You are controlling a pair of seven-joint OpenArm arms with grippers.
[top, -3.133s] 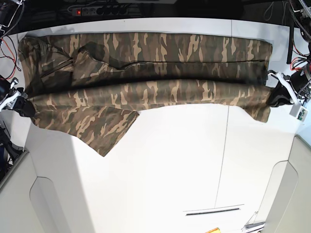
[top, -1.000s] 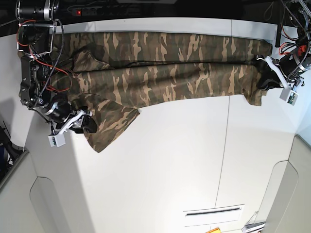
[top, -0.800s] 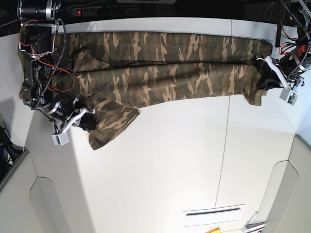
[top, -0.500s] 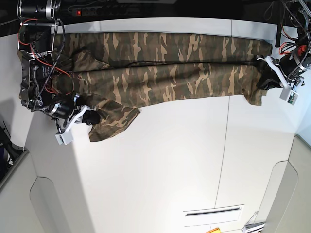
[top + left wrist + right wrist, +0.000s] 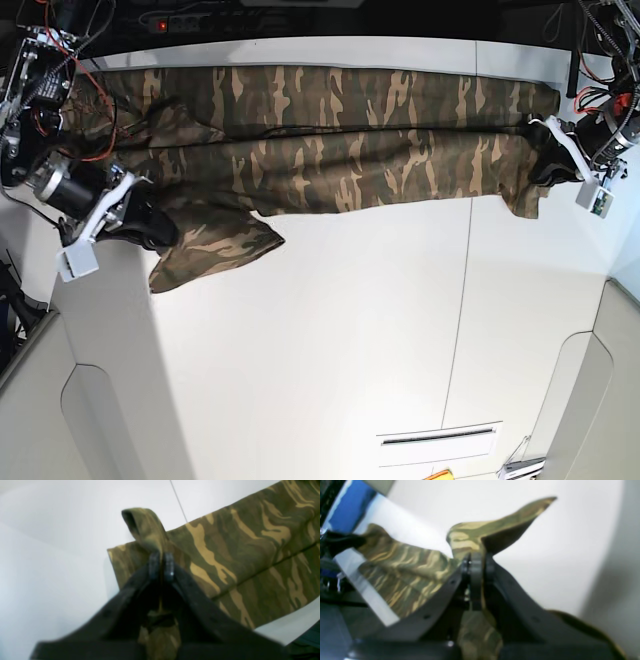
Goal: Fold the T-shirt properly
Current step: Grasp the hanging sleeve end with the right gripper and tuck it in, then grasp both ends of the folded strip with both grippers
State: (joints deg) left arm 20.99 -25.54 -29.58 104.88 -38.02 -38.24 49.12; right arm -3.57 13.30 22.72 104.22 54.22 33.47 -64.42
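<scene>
The black jaws of the right gripper [image 5: 476, 566] are pressing together on a raised fold of the soft camouflage cloth T-shirt in olive, brown and tan [image 5: 350, 140]. The black jaws of the left gripper [image 5: 161, 563] are also standing closed, pinching a hem that is curling up into a small loop. The T-shirt is lying as a long folded band across the far side of the smooth white worktop [image 5: 350, 330], one sleeve hanging toward the near side. A thin dark seam [image 5: 460, 300] is running across the worktop. A black power strip [image 5: 200, 22] is sitting behind the far edge.
</scene>
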